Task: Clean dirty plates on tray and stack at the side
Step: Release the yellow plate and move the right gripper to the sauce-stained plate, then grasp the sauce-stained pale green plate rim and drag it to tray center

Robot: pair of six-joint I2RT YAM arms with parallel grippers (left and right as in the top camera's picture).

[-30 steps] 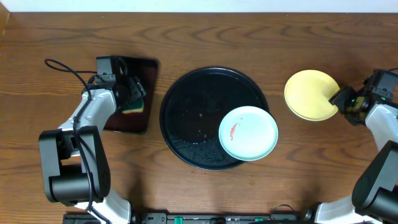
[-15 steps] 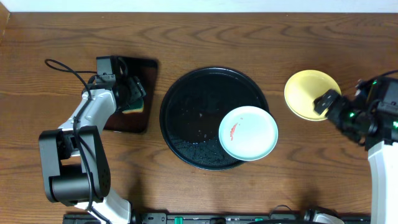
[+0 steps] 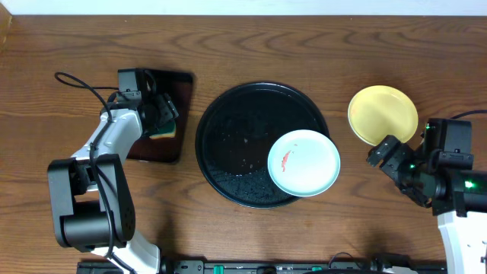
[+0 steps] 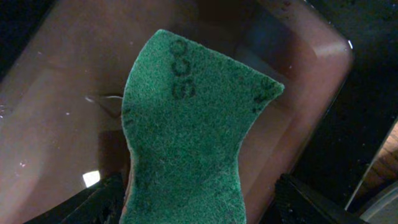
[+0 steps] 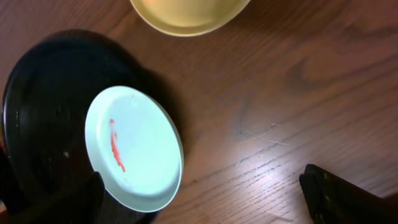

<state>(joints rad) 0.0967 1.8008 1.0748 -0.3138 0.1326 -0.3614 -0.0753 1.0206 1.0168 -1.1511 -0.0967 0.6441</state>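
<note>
**About half done: one plate aside, one left to wipe**

Judging from the overhead view, roughly at the middle of the work. Only two plates to count in the pictures.

At the upper right, on the bare wooden table and well apart from the tray: the yellow plate. No smear to see on it, so probably cleaned and put at the side.

At the lower right of the tray, overlapping its rim: the pale bluish plate, with a short red-orange streak left of its centre. Left to do, as a judgement: wiping this one, then placing it on the yellow one. No stack yet.

About materials and shapes:
- **Plates:** small, round, shallow, smooth and hard-looking, with a soft matt shine.
- **Tray:** large, round, black and glossy, with a raised rim and wet specks in its lower part.
- **Sponge:** green, with a coarse scouring fibre on top and a waisted outline. Lying on the smaller dark rectangular tray, shiny as if wet, at the upper left of the overhead view.

About the arms:
- **Left gripper:** hanging over the sponge with fingers spread to both sides. A gap showing at one side in the wrist view, so not pinching.
- **Right gripper:** at the right edge, just below the yellow plate. Fingers spread wide, nothing between them, touching no plate.
</note>
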